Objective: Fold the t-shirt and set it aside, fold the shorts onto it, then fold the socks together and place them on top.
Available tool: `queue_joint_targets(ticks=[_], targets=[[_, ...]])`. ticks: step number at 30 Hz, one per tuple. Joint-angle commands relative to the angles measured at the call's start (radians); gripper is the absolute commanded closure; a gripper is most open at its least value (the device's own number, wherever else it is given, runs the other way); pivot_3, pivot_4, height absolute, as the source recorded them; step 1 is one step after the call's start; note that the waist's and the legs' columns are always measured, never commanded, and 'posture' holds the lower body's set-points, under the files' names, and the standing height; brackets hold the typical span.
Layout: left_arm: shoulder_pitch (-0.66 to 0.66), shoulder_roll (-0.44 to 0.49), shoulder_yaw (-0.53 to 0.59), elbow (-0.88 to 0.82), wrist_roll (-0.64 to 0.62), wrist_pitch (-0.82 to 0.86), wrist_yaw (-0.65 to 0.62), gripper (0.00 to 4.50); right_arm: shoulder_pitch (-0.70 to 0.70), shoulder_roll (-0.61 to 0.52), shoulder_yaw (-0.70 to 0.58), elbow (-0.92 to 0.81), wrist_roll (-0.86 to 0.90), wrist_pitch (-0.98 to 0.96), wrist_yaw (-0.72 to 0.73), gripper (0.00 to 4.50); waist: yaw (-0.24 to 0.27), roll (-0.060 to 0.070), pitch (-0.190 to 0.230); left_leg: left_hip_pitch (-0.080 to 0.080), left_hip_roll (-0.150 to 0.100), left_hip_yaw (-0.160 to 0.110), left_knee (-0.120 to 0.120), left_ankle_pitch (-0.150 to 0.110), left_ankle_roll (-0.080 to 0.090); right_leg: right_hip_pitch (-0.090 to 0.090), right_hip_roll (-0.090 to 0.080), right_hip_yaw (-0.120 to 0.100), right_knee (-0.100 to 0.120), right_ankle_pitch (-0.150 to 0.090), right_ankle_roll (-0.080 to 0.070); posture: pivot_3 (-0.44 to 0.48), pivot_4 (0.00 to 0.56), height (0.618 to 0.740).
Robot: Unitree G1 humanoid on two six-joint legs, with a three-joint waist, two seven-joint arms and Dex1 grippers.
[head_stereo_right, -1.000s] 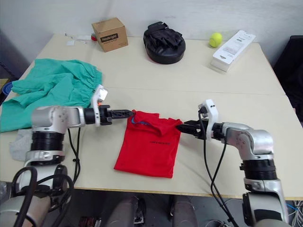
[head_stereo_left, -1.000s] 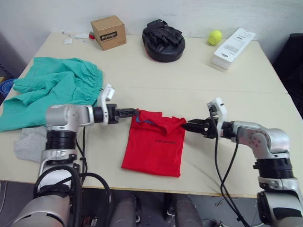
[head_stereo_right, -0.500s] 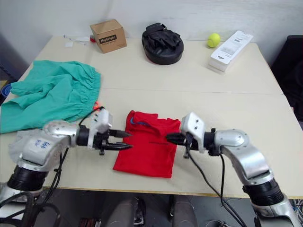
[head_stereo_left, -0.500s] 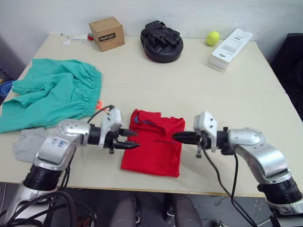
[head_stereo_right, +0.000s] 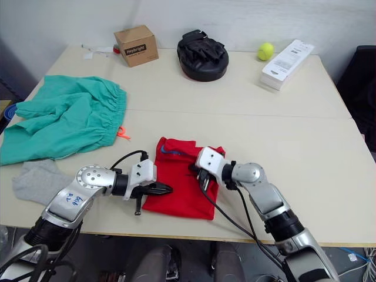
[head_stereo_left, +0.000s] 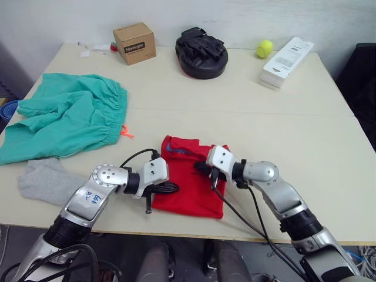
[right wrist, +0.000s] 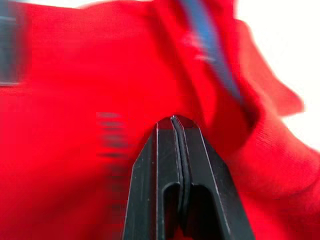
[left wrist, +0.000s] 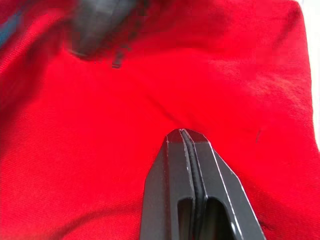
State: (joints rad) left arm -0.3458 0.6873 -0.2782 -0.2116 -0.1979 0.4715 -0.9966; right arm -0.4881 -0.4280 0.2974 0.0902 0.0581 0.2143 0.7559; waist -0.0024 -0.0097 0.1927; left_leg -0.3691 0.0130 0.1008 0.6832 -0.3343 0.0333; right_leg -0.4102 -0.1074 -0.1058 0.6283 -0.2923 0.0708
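Note:
The red t-shirt (head_stereo_left: 191,197) lies folded into a narrow rectangle near the table's front edge, its blue collar band at the far end. My left gripper (head_stereo_left: 174,188) is shut, and its tips rest on the shirt's left side. The left wrist view shows its fingertips (left wrist: 185,134) pressed together over red fabric. My right gripper (head_stereo_left: 198,167) is also shut, over the upper middle of the shirt near the collar; its fingertips (right wrist: 172,120) hold nothing. The teal shorts (head_stereo_left: 64,114) are spread at the left. A grey sock (head_stereo_left: 50,179) lies in front of them.
Along the back edge stand a cardboard box (head_stereo_left: 134,42), a black padded mitt (head_stereo_left: 202,53), a tennis ball (head_stereo_left: 265,47) and a white box (head_stereo_left: 289,53). The bare table (head_stereo_left: 294,135) extends to the right of the shirt.
Both grippers have moved inward from the shirt's outer corners onto the shirt, and both have shut. The shirt's upper edge is still rumpled.

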Motion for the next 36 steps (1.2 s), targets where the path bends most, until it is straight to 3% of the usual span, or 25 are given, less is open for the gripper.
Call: queue_joint_targets(ticks=[1, 6, 9, 15, 21, 24, 29, 36], targets=[[0.043, 0.028, -0.022, 0.014, 0.048, 0.015, 0.014, 4.48, -0.044, 0.014, -0.108, 0.099, 0.026, -0.007, -0.058, 4.5, -0.003, 0.0, 0.0, 0.0, 0.0, 0.0, 0.0, 0.0, 0.0, 0.0, 0.0, 0.0, 0.0, 0.0, 0.0, 0.0, 0.15, 0.74], [0.053, 0.029, -0.024, 0.009, 0.053, 0.007, 0.022, 4.48, -0.119, 0.016, -0.176, 0.248, 0.023, -0.011, -0.1, 4.5, -0.006, 0.0, 0.0, 0.0, 0.0, 0.0, 0.0, 0.0, 0.0, 0.0, 0.0, 0.0, 0.0, 0.0, 0.0, 0.0, 0.15, 0.74], [0.051, 0.033, -0.017, 0.007, 0.049, 0.009, 0.024, 4.48, -0.125, 0.016, -0.209, 0.227, 0.077, -0.01, -0.044, 4.5, -0.006, 0.0, 0.0, 0.0, 0.0, 0.0, 0.0, 0.0, 0.0, 0.0, 0.0, 0.0, 0.0, 0.0, 0.0, 0.0, 0.15, 0.74], [0.045, 0.029, -0.005, 0.014, 0.04, 0.014, 0.027, 4.48, 0.001, -0.036, -0.169, -0.099, 0.229, 0.065, 0.184, 4.5, -0.004, 0.001, 0.0, -0.001, 0.0, -0.001, -0.001, 0.0, 0.0, 0.0, 0.0, -0.001, 0.0, 0.0, 0.0, 0.0, 0.15, 0.74], [0.03, 0.009, -0.006, 0.015, 0.034, 0.03, 0.037, 4.48, 0.107, -0.079, -0.008, -0.244, 0.133, 0.044, 0.245, 4.5, -0.002, 0.001, 0.0, 0.0, 0.0, -0.001, -0.001, -0.001, 0.001, 0.001, 0.0, -0.001, 0.0, 0.0, 0.0, 0.0, 0.15, 0.74], [0.03, 0.007, -0.005, 0.011, 0.035, 0.033, 0.035, 4.48, 0.126, -0.103, 0.054, -0.173, 0.011, -0.002, 0.199, 4.5, 0.001, 0.0, 0.0, 0.0, 0.0, -0.002, -0.001, -0.001, 0.001, 0.0, -0.001, -0.002, 0.0, 0.0, 0.0, 0.0, 0.15, 0.74], [0.041, 0.013, -0.001, 0.0, 0.032, 0.039, 0.035, 4.48, 0.051, -0.107, -0.036, 0.003, -0.026, 0.008, 0.076, 4.5, -0.001, 0.0, -0.002, 0.002, -0.001, -0.002, -0.001, 0.0, 0.001, 0.002, -0.002, -0.002, 0.0, 0.0, 0.0, 0.0, 0.15, 0.74], [0.056, 0.016, 0.006, -0.009, 0.03, 0.042, 0.04, 4.48, -0.051, -0.146, -0.155, 0.202, 0.005, -0.012, 0.046, 4.5, -0.002, 0.0, -0.002, 0.001, -0.001, -0.003, -0.001, 0.0, 0.001, 0.002, -0.002, -0.003, -0.001, 0.0, 0.0, 0.0, 0.15, 0.74]])
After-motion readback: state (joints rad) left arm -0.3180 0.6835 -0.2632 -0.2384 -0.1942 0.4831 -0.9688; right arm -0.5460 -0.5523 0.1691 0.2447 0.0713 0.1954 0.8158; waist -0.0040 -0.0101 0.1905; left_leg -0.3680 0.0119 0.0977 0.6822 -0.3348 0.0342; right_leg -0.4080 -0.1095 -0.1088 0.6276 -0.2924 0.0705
